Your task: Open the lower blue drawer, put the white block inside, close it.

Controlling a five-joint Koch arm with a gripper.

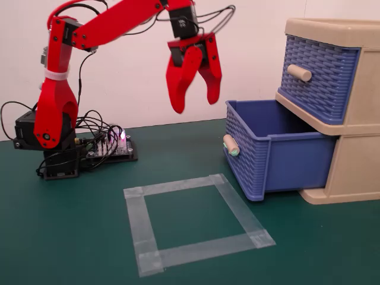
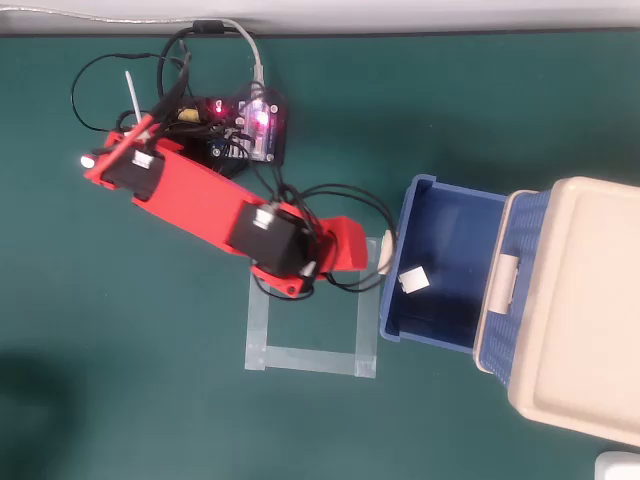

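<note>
The lower blue drawer (image 1: 279, 153) stands pulled out of the beige cabinet; its beige handle with mint-green ends (image 1: 230, 145) faces left. In the overhead view the drawer (image 2: 455, 215) is open and the white block (image 2: 413, 281) lies inside on its floor, near the front wall. The block is hidden in the fixed view. My red gripper (image 1: 196, 101) hangs open and empty in the air, left of and above the drawer's front. In the overhead view the gripper (image 2: 345, 250) is just left of the handle.
The upper blue drawer (image 1: 317, 74) with an all-beige handle is shut. A square of clear tape (image 1: 196, 222) marks the green mat in front of the drawer. The arm's base (image 1: 50, 133) and a controller board with cables (image 1: 110, 145) stand at the left.
</note>
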